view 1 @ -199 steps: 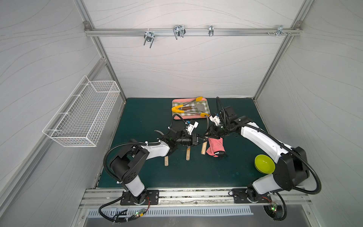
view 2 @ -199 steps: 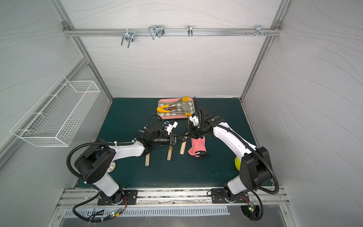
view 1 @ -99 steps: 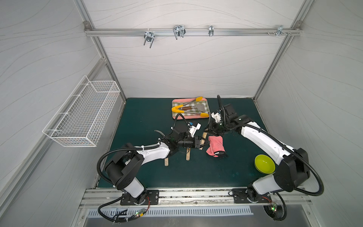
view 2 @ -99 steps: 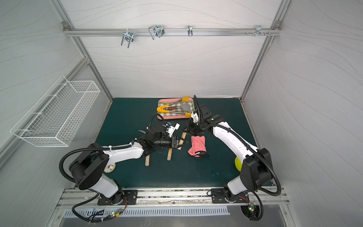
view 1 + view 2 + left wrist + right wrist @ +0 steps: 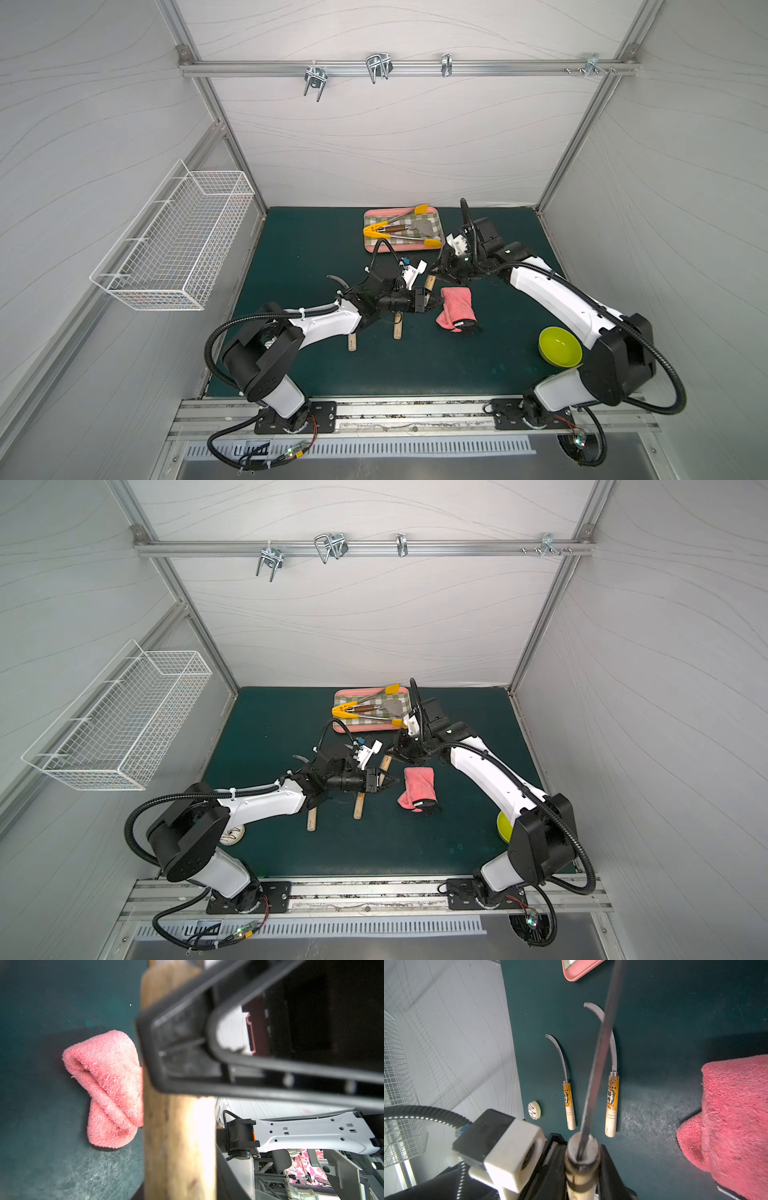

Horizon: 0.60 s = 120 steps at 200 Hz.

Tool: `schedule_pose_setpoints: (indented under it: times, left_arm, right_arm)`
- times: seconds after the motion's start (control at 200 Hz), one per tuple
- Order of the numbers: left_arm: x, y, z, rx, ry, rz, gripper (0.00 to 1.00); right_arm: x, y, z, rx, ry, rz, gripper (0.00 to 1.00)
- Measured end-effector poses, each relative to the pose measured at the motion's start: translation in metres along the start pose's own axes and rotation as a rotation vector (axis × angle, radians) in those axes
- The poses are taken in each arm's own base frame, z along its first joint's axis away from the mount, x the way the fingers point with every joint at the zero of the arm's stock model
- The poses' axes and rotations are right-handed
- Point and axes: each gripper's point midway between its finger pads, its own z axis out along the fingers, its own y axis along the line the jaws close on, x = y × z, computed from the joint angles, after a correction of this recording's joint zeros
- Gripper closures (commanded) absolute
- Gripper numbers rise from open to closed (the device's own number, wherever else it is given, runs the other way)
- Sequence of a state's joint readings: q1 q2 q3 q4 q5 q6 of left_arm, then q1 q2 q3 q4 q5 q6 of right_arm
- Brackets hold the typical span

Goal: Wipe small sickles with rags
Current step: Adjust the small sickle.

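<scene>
Small sickle [image 5: 430, 284] hangs raised above the counter [image 5: 311, 249], long axis near-to-far: right fingers clamp its handle, left fingers sit beside it, grip not discernible. Rag [image 5: 456, 309] lies just right of the left fingers, near of the right ones.

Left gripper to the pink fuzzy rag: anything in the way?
Probably: the pale wooden handle of the grey-bladed sickle held by the right gripper hangs right beside the left gripper and crosses the left wrist view in front of the pink fuzzy rag. Nothing else lies between them.
</scene>
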State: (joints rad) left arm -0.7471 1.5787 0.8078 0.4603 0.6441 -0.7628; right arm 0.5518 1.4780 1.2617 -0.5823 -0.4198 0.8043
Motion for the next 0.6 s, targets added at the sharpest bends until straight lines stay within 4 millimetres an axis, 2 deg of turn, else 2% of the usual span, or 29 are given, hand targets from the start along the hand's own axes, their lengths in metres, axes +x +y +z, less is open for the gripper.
schedule_pose_setpoints:
  times: [0.18,0.415,0.53,0.6]
  left_arm:
    - [0.001,0.003,0.001,-0.012,0.007,-0.009,0.72]
    - [0.003,0.009,0.003,-0.034,0.019,-0.033,1.00]
    - [0.004,0.011,0.004,-0.038,0.023,-0.037,1.00]
    - [0.005,0.012,0.004,-0.039,0.024,-0.039,1.00]
  right_arm:
    - [0.003,-0.001,0.003,0.004,0.002,-0.004,0.93]
    - [0.004,-0.005,0.007,0.017,-0.006,-0.003,0.93]
    - [0.005,-0.007,0.008,0.020,-0.010,-0.002,0.92]
    - [0.005,-0.008,0.008,0.023,-0.012,-0.002,0.86]
